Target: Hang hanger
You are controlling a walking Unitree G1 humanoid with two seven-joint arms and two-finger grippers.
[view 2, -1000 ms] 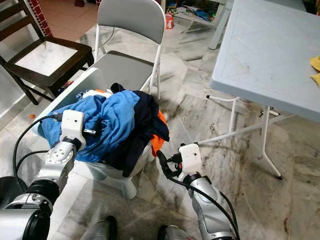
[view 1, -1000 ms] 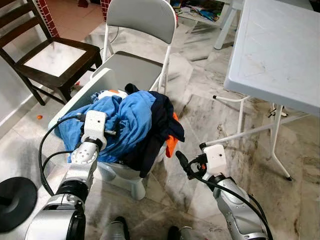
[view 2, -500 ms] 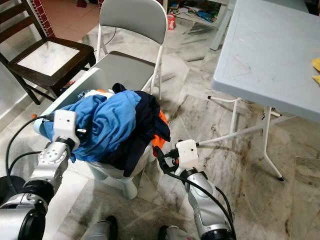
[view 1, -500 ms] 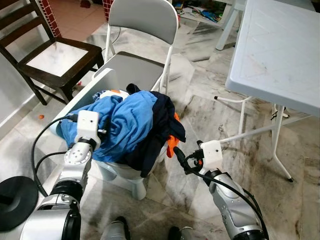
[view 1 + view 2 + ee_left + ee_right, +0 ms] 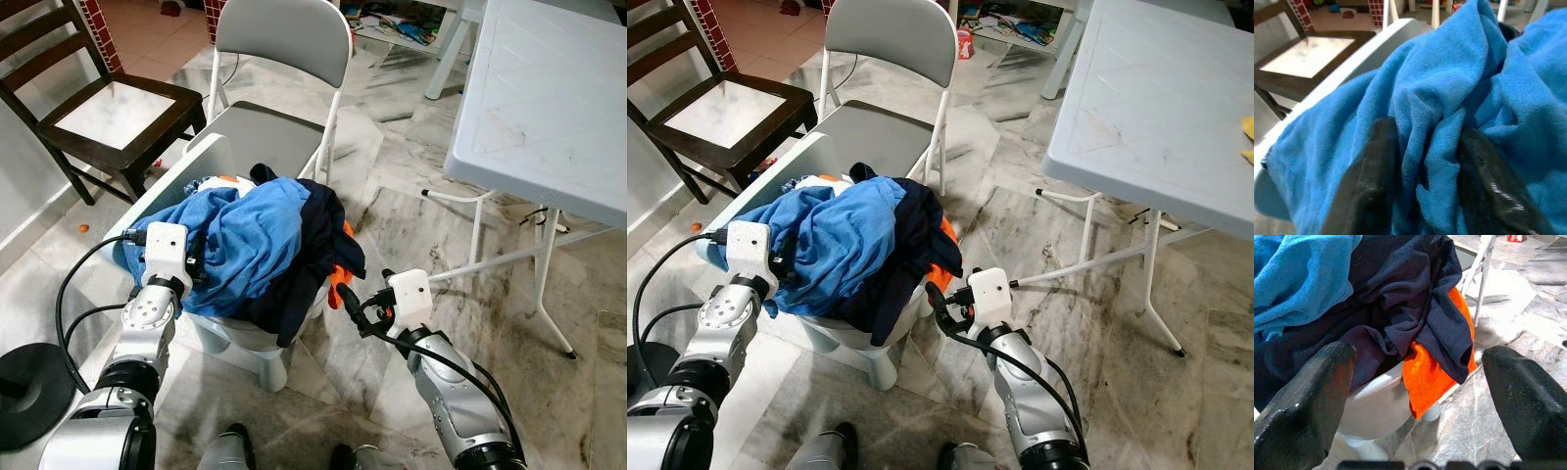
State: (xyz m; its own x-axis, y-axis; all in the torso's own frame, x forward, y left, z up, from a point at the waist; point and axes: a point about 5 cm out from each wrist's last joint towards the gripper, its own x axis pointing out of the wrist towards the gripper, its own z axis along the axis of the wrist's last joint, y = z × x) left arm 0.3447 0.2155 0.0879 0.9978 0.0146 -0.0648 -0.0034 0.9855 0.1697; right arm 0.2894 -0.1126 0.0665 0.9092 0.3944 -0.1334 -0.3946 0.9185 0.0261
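A marble-tiled floor [image 5: 411,176] is shown, with a grey folding metal chair [image 5: 284,39] at 12 o'clock, a dark wooden chair [image 5: 103,108] at 10 o'clock and a white plastic table [image 5: 539,98] at 2 o'clock. At centre stands a white plastic laundry basket [image 5: 211,162], heaped with a crumpled blue cotton garment [image 5: 250,240], a navy garment [image 5: 318,245] and an orange cloth [image 5: 338,279]. No hanger can be made out; whether one lies under the heap cannot be told.

The left gripper [image 5: 1425,191] is seen pinching a fold of the blue garment, which is judged soft, light and limp, best taken by a bunched fold. The right gripper [image 5: 1415,401] is held spread, just beside the basket at 4 o'clock.

The blue fold between the left fingers [image 5: 1374,171] is revealed by the left wrist view; the orange cloth drooping over the basket's rim is shown best by the right wrist view.
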